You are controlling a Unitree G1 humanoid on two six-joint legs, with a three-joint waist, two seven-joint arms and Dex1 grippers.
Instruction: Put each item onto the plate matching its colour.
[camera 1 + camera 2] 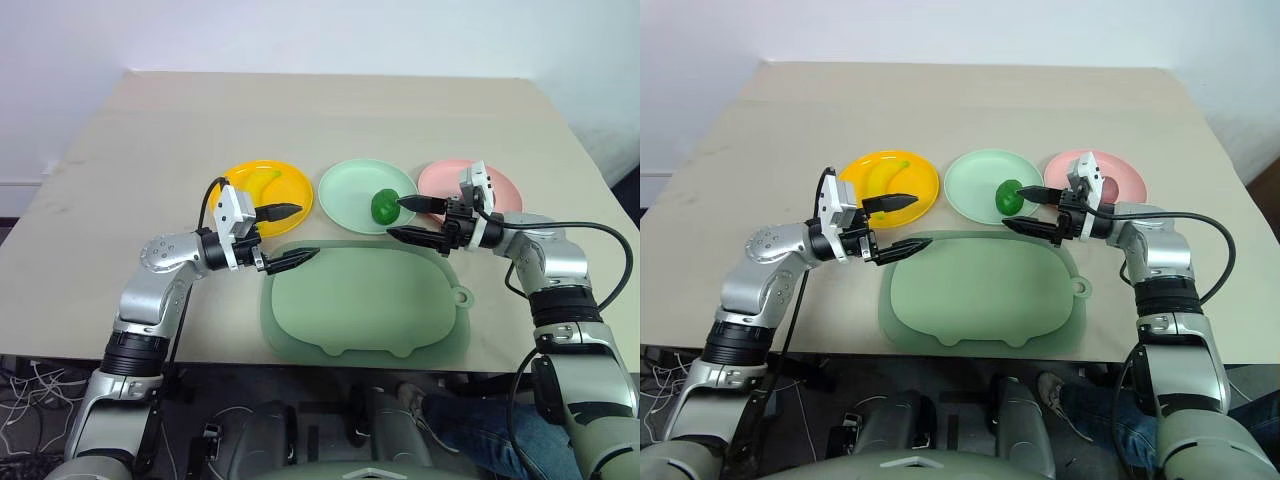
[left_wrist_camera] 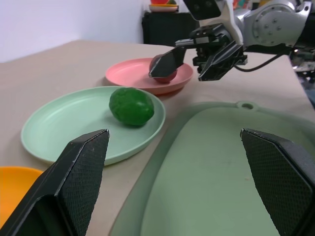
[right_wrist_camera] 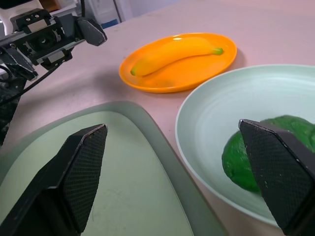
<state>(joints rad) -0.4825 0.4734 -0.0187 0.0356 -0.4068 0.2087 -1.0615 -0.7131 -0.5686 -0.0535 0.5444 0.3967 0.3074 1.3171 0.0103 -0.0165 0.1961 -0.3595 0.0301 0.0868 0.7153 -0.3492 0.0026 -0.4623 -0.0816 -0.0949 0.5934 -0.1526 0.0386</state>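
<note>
Left eye view: yellow banana (image 1: 262, 183) lies on the orange-yellow plate (image 1: 292, 199), bumpy green fruit (image 1: 384, 206) on the mint plate (image 1: 345, 200), maroon fruit (image 1: 1107, 187) on the pink plate (image 1: 505, 190). The three plates sit in a row mid-tabletop (image 1: 150, 130), behind the pig-shaped tray (image 1: 365, 305) at the near edge. Left gripper (image 1: 291, 236) hovers over the tray's left corner, fingers apart, empty. Right gripper (image 1: 410, 218) sits just beside the green fruit, fingers apart, empty.

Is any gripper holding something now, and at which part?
Nothing is held. The left gripper and the right gripper both stand open and empty.
</note>
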